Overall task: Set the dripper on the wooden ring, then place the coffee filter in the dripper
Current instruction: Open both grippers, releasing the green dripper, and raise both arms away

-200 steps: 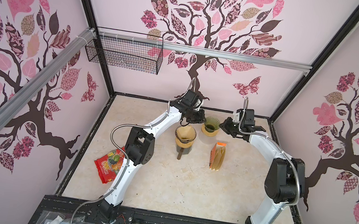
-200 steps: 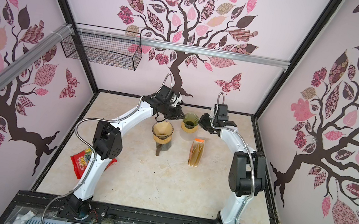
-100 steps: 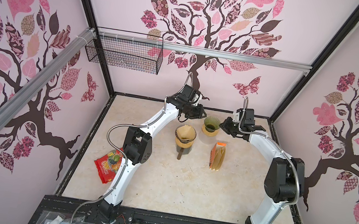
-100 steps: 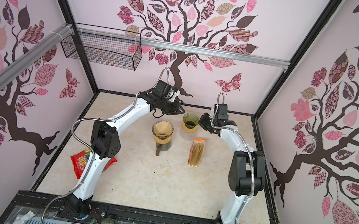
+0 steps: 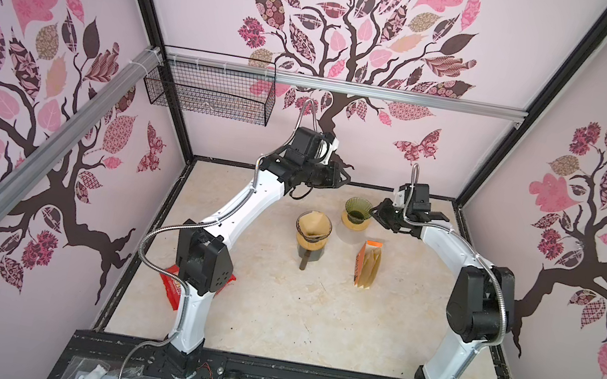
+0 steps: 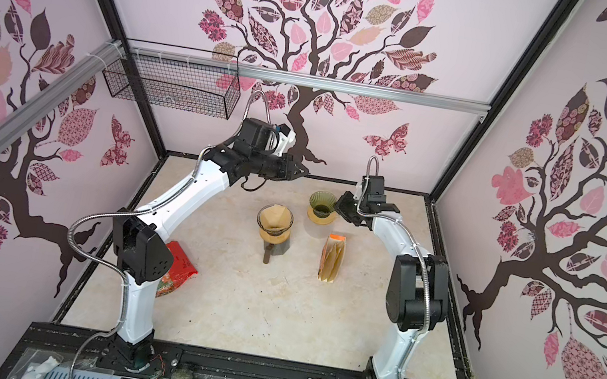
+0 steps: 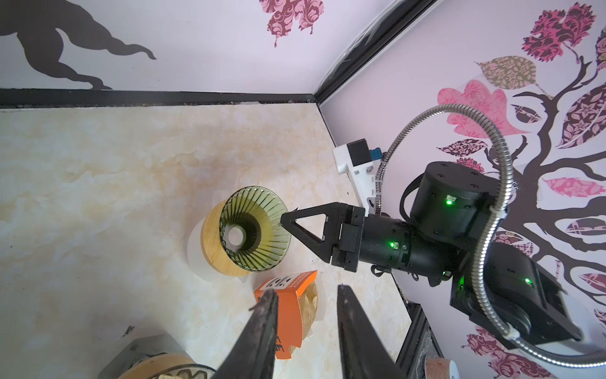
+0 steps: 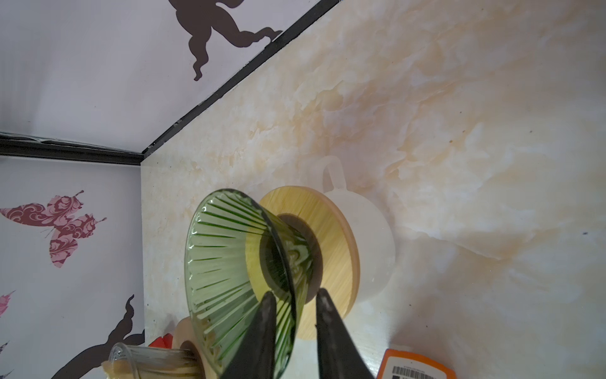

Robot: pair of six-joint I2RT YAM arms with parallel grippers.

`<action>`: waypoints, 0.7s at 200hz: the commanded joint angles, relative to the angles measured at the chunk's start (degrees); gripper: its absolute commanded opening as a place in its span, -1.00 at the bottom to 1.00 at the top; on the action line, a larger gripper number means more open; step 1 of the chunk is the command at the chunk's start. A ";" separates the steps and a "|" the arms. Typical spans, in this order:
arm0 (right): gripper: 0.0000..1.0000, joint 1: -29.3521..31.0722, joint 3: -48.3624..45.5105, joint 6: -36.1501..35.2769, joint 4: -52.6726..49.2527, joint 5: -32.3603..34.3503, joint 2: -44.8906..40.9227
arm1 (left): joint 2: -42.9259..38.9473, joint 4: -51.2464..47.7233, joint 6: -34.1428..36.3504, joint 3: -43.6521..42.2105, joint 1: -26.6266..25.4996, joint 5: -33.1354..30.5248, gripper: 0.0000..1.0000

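Observation:
A brown paper coffee filter (image 5: 313, 224) (image 6: 274, 219) sits inside a clear dripper (image 5: 324, 229) on a dark carafe at mid-table. Up near the back wall, behind that dripper, my left gripper (image 5: 344, 176) (image 7: 308, 292) is open with nothing between its fingers. A second dripper, of green ribbed glass (image 5: 358, 208) (image 8: 229, 262), stands on a wooden disc over a white cup. My right gripper (image 5: 374, 211) (image 8: 296, 293) straddles its rim, one finger inside and one outside. The jaws are slightly apart, and a gap shows beside the glass.
An orange pack of filters (image 5: 368, 263) stands in front of the green dripper. A red snack bag (image 5: 171, 285) lies by the left arm's base. A wire basket (image 5: 209, 94) hangs on the back left wall. Walls close in behind both grippers.
My left gripper has risen a little behind the filter's dripper. The right gripper's jaws have parted at the green rim; its arm stayed put.

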 commanded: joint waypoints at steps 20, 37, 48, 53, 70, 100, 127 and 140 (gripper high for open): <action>-0.40 0.22 3.43 -0.72 -0.52 -0.63 0.15 | -3.88 1.64 0.87 -6.27 1.06 0.51 -0.32; -0.36 0.18 3.82 -0.78 -0.53 -0.29 -0.70 | -6.12 2.04 1.50 -8.12 1.23 0.33 -0.29; -0.33 0.22 3.84 -0.71 -0.74 0.18 -1.49 | -7.66 2.52 1.82 -11.37 1.31 0.16 -0.28; -0.31 0.21 3.78 -0.72 -0.75 0.41 -1.97 | -8.45 2.75 1.94 -12.32 1.36 0.08 -0.27; -0.25 0.15 3.55 -0.71 -0.81 1.46 -3.59 | -11.35 3.80 2.37 -15.75 1.80 -0.19 -0.22; -0.11 0.31 2.04 -0.35 -0.10 2.58 -7.40 | -17.67 6.39 3.35 -22.89 2.33 -1.61 0.01; -0.03 0.74 -0.24 -0.18 0.30 3.87 -11.22 | -22.90 7.65 4.43 -29.40 3.25 -2.56 0.29; -0.02 0.99 -1.72 0.04 0.53 4.41 -12.93 | -25.01 8.79 4.06 -32.50 3.69 -2.14 0.38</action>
